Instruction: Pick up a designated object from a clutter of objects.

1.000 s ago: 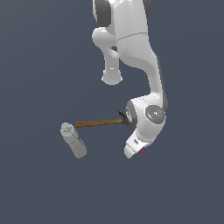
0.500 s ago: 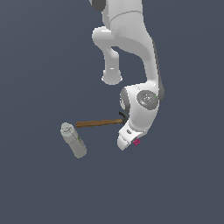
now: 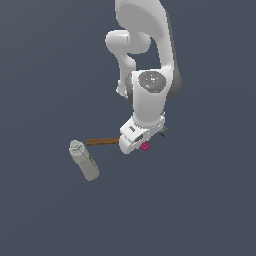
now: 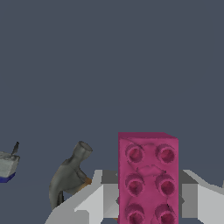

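A: So, is the gripper [image 4: 148, 201] grasping anything?
B: Yes, the brick [image 4: 148, 177], one finger [image 4: 94, 199] against each long side; its long axis runs straight away from the wrist, studs facing the camera.
A: Counts?
B: One brick, one hammer [image 4: 68, 177], one bottle [image 3: 84, 160], one grey-and-blue item [image 4: 6, 166].

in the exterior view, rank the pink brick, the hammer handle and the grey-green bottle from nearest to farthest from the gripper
1. Pink brick: right at the gripper, peeking out on the exterior view's right.
2. Hammer handle: runs out from under the gripper toward the exterior view's left.
3. Grey-green bottle: farthest, lying beyond the handle's far end, lower left.
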Action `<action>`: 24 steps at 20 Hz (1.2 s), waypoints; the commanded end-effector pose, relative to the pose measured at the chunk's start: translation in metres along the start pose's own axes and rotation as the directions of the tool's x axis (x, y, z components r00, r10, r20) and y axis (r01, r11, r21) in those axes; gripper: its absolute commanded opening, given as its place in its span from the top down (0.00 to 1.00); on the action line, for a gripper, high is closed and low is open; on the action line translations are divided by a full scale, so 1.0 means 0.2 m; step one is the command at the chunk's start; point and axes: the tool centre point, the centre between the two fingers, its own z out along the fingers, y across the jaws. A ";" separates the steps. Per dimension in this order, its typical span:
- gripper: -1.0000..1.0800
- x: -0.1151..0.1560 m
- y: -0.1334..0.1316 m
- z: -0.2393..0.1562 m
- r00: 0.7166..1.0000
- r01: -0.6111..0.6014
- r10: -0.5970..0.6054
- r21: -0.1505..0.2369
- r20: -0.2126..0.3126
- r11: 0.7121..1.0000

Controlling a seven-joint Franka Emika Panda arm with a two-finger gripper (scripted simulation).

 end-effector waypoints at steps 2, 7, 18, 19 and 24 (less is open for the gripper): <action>1.00 -0.11 0.04 -0.15 1.000 0.000 0.000 0.001 -0.001 1.000; 1.00 -0.27 0.09 -0.36 1.000 0.000 0.000 0.002 -0.002 1.000; 1.00 -0.66 0.23 -0.90 1.000 0.001 -0.001 0.004 -0.005 1.000; 1.00 -0.69 0.24 -0.94 1.000 0.001 -0.001 0.004 -0.005 1.000; 1.00 -0.84 0.30 -1.15 1.000 0.000 0.000 0.004 -0.004 1.000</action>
